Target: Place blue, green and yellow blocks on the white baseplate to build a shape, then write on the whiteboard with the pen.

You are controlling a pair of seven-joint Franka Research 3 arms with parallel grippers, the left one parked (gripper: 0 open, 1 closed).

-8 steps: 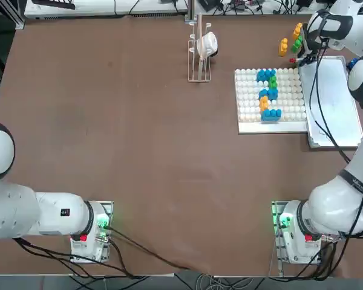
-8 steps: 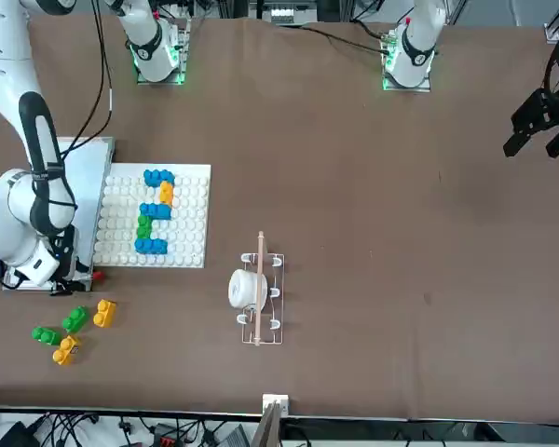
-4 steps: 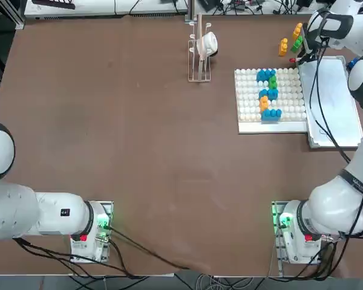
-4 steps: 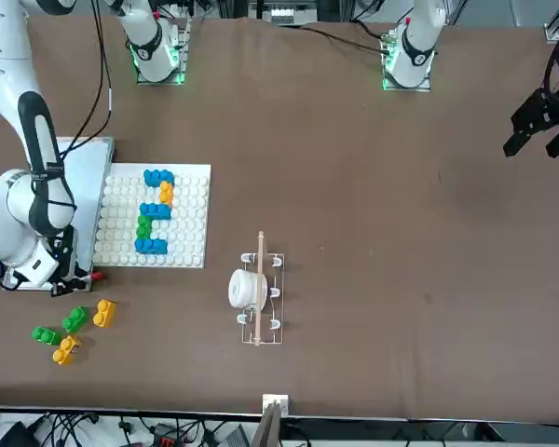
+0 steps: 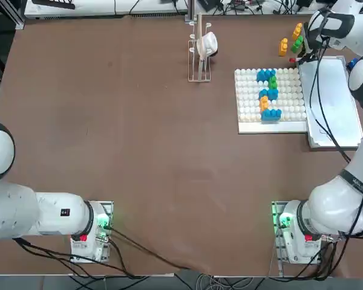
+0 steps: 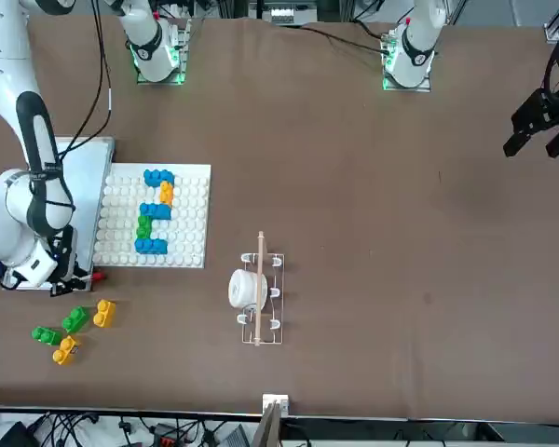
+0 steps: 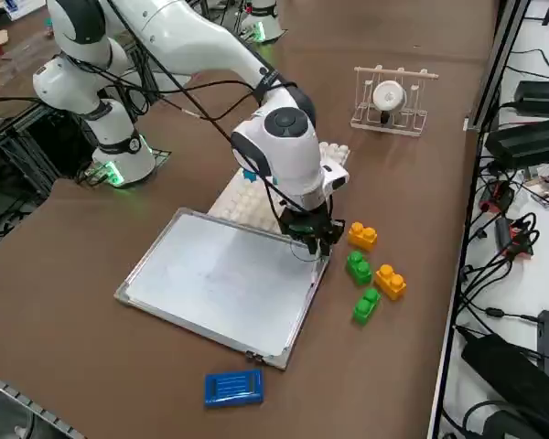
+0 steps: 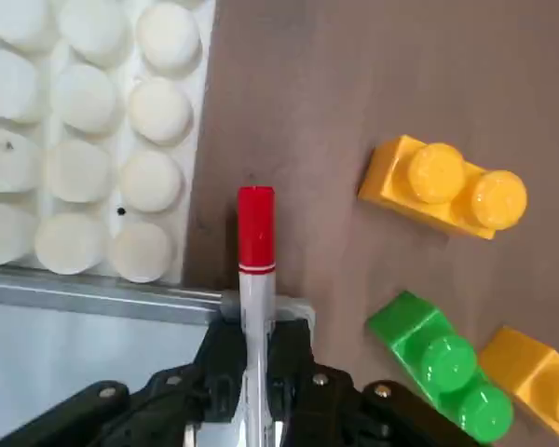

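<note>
My right gripper is clamped on the pen, red end lying over the brown bench at the whiteboard corner, beside the white baseplate carrying the stacked blocks. Spare blocks lie near. Judged step: pen pickup. Next: lift, carry over the board, write. Cables edge the room.

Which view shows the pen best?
The right wrist view: the pen, red end forward, sits clamped in the shut right gripper. Top and front views show only its red tip beside the whiteboard corner. In the right side view the gripper hides only its red end.
</note>
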